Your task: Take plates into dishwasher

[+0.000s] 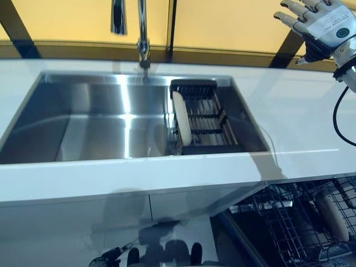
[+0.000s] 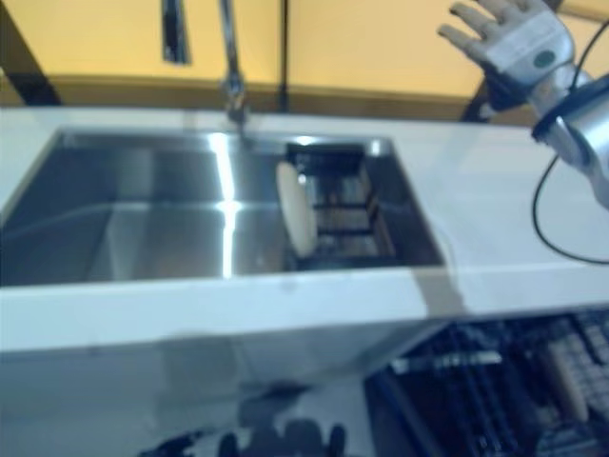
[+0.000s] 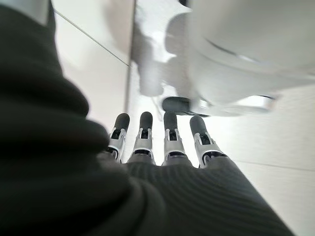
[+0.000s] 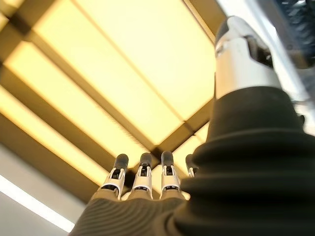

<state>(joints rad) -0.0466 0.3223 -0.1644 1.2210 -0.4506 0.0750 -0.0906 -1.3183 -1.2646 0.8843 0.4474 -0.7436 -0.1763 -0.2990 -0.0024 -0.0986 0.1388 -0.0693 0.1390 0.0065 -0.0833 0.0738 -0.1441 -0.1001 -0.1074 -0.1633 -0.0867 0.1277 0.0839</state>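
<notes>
One cream plate [image 1: 182, 117] stands on edge in a black wire rack [image 1: 207, 119] at the right end of the steel sink [image 1: 89, 119]. The open dishwasher's wire basket [image 1: 303, 219] shows at the lower right, with a plate [image 1: 332, 214] standing in it. My right hand [image 1: 317, 21] is raised above the counter at the far right, fingers [image 4: 142, 178] straight and spread, holding nothing. My left hand [image 3: 162, 147] hangs low beside me, partly in sight at the bottom of the eye views, fingers straight and empty.
A tap [image 1: 143, 39] rises behind the sink's middle. The white counter [image 1: 300, 111] runs around the sink, with yellow panels behind it. White cabinet fronts [image 1: 111, 222] sit below the sink, left of the dishwasher.
</notes>
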